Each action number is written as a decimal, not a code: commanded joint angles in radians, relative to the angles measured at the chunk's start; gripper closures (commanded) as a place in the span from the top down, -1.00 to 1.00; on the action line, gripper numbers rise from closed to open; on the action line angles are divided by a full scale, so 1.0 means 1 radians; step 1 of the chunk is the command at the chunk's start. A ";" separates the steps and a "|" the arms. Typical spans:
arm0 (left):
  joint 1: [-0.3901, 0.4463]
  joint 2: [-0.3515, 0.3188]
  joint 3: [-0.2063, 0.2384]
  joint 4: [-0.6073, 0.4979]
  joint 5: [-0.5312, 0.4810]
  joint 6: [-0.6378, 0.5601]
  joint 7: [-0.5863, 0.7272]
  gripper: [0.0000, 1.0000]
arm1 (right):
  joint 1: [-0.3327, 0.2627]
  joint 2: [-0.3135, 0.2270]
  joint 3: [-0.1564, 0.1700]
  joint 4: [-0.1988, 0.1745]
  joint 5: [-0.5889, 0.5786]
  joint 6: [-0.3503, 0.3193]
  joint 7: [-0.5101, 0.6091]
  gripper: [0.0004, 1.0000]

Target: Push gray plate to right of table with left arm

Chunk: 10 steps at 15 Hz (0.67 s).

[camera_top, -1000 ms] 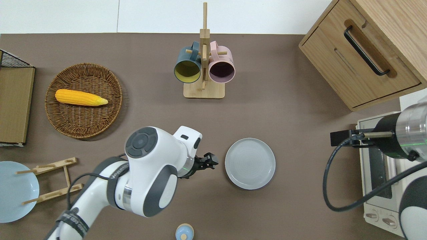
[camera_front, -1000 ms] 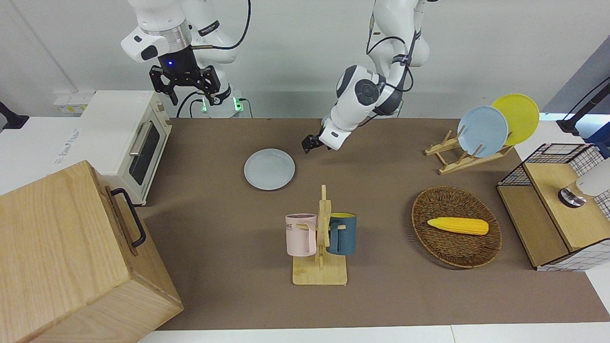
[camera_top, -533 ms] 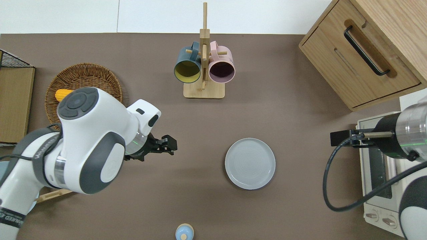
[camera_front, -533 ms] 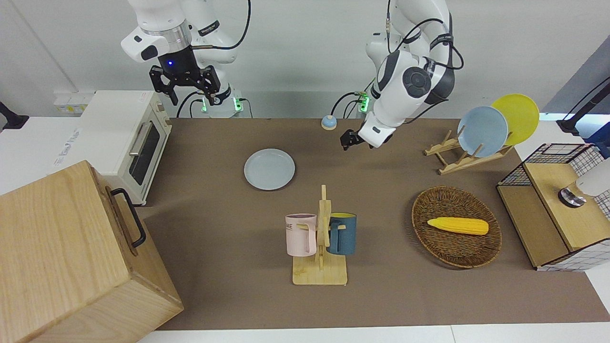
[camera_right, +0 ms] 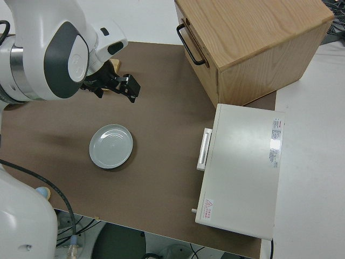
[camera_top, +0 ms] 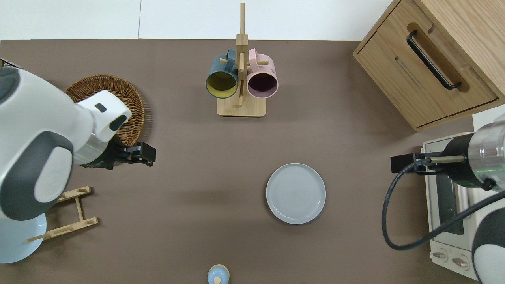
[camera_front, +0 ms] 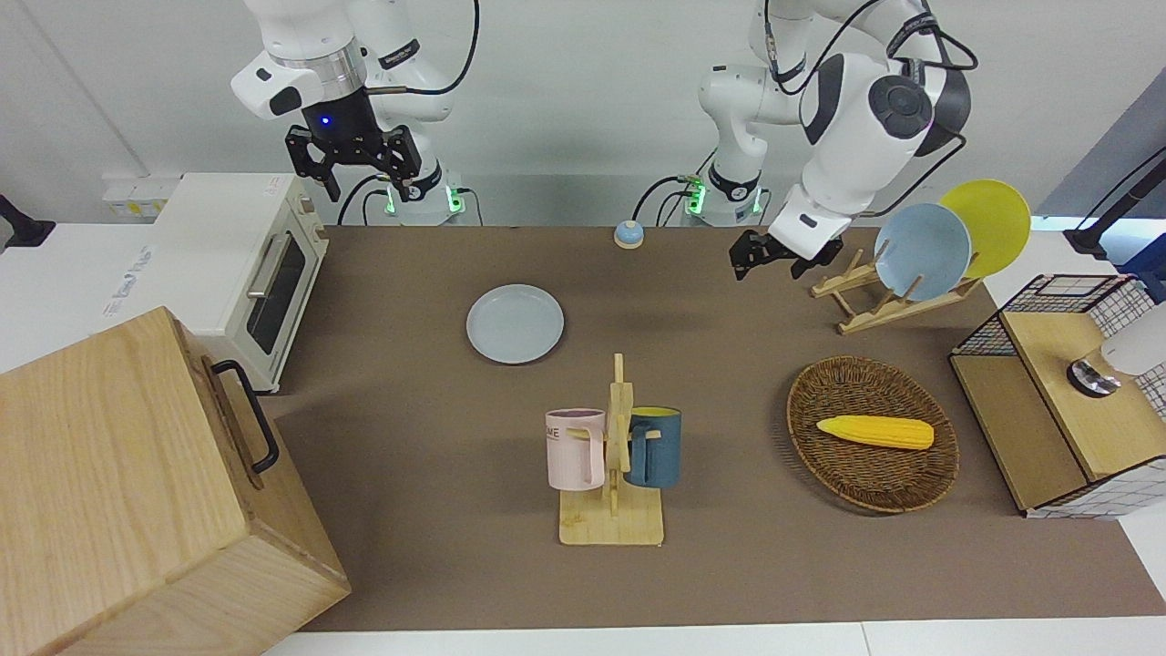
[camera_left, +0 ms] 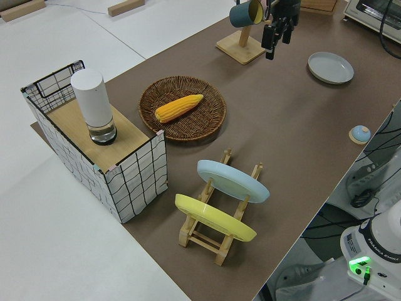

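1. Left gripper [camera_top: 143, 152] is up in the air over bare table [camera_top: 189, 244], just off the wicker basket [camera_top: 130, 98] rim, at approx 9 o'clock from the gray plate [camera_top: 296, 193] in the overhead view. Fingers point toward the right arm's end; they're spread. Nothing is seen held in them.
2. Left arm [camera_front: 865, 118] is bent high, its elbow over the basket & wooden plate rack [camera_top: 67, 215] in the overhead view.
3. Gray plate lies flat on the table, well apart from the left gripper, nothing touching it. Nearer to the robots than the mug stand [camera_front: 612, 510], at approx 5 o'clock from it in the overhead view, & toward the right arm's end of the table.
4. Mug stand carries a pink mug [camera_front: 576, 446] & a dark blue mug [camera_front: 654, 445], hung one on each side.
5. Basket holds a corn cob [camera_front: 876, 431], lying on its side.
6. Plate rack, nearer to the robots than the basket, holds a sky-blue plate [camera_front: 922, 251] & a yellow plate [camera_front: 988, 214] on edge.
7. Small blue bell-like knob [camera_front: 629, 234] sits at the table edge nearest the robots, approx 7 o'clock from the gray plate in the overhead view.
8. Toaster oven [camera_front: 246, 264] & wooden cabinet [camera_front: 137, 492] stand at the right arm's end; wire-grid box [camera_left: 94, 150] with a white cylinder [camera_left: 93, 103] on it stands at the left arm's end.
9. Right arm [camera_front: 319, 64] parked; right gripper [camera_front: 355, 159] fingers spread, empty.
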 commanded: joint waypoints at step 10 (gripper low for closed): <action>0.118 -0.008 -0.002 0.197 0.062 -0.096 0.062 0.98 | -0.030 -0.028 0.017 -0.027 0.022 -0.001 0.011 0.99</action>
